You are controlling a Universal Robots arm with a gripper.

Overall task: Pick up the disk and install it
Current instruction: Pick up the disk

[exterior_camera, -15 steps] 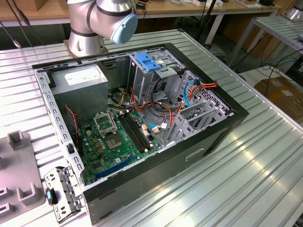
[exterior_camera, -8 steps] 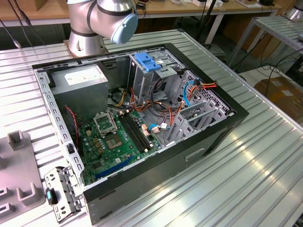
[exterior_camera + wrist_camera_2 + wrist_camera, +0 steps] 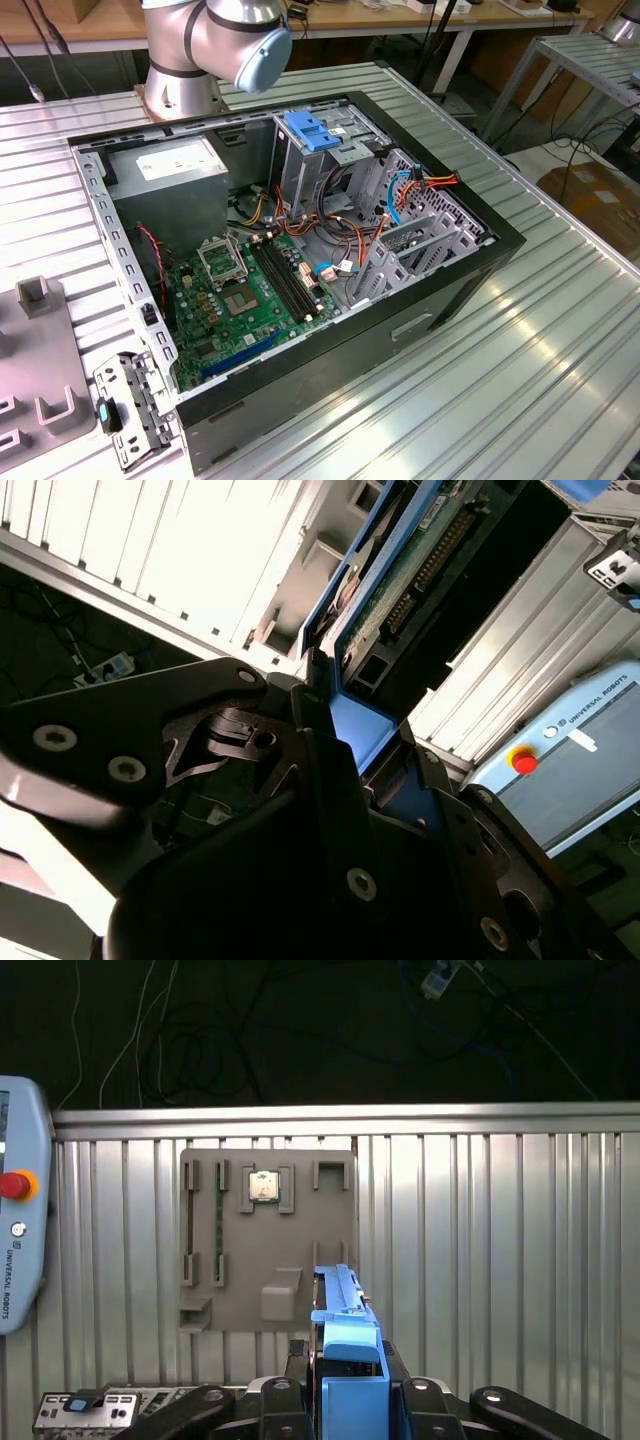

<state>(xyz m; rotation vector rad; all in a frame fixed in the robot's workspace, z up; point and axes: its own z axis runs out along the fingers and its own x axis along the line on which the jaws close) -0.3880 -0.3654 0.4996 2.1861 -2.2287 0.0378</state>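
Note:
My gripper (image 3: 345, 1400) is shut on the disk (image 3: 342, 1305), which I see edge-on in the first wrist view with its blue side rail rising from between the black fingers (image 3: 420, 1400). The second wrist view shows the gripper (image 3: 345, 745) clamping the same disk (image 3: 405, 580), with its green circuit board, pin connector and blue rail in sight. The disk hangs in the air above the ribbed metal table (image 3: 500, 1260). The exterior view shows the open computer case (image 3: 300, 240), with its grey drive cage (image 3: 310, 170) under a light-blue latch plate (image 3: 315, 130).
Below the disk, a grey fixture plate (image 3: 265, 1250) lies on the table and holds a small square chip (image 3: 264, 1185). A teach pendant with a red button (image 3: 20, 1230) lies nearby. Inside the case sit the power-supply box (image 3: 170, 170), the green motherboard (image 3: 250, 290) and orange cables (image 3: 350, 230).

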